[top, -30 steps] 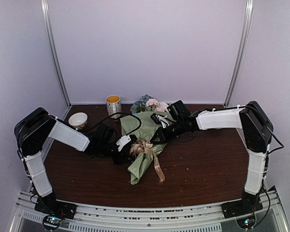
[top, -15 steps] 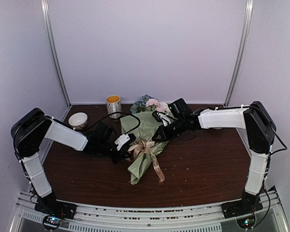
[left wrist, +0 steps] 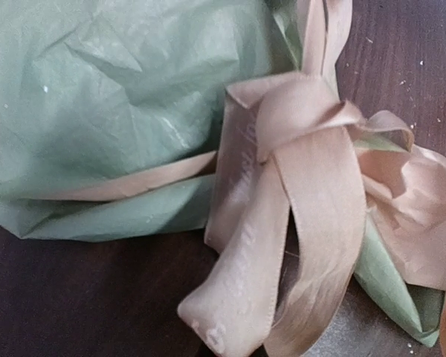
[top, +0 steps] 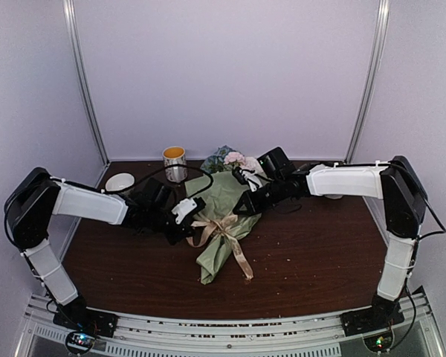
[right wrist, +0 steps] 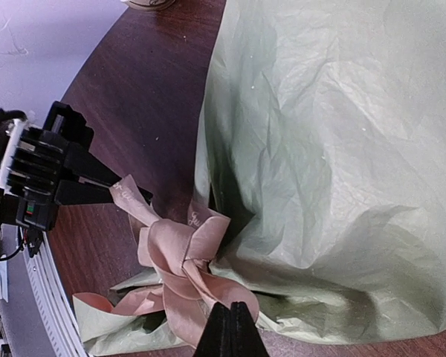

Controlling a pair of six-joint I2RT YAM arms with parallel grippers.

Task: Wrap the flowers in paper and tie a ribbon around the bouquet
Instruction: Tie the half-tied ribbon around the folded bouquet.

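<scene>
- Centrally on the dark brown tabletop [top: 312, 253] lies the bouquet [top: 221, 195], a cone of sage-green paper [right wrist: 334, 134] with its narrow end pointing toward the near edge.
- Pink, white and bluish flowers [top: 234, 158] poke out of the wide far end of the cone.
- A flat beige ribbon [top: 224, 227] is tied in a loose bow around the lower half of the cone. Its loops sit on top of the paper and its tails trail toward the near edge.
- The left claw [right wrist: 108, 191] reaches in low from the left, its jaws closed on the tip of one ribbon strand, which leads from the knot to the jaws.
- The right claw [right wrist: 233, 316] comes in from the right over the paper. Its jaws are pressed fully together, and a ribbon loop runs straight into their tips, seemingly pinched there.
- Well behind the bouquet, near the back left of the tabletop, a cup [top: 175, 162] with a yellow inside stands upright.
- Left of the cup, close to the left edge, sits a small white bowl [top: 120, 182].
</scene>
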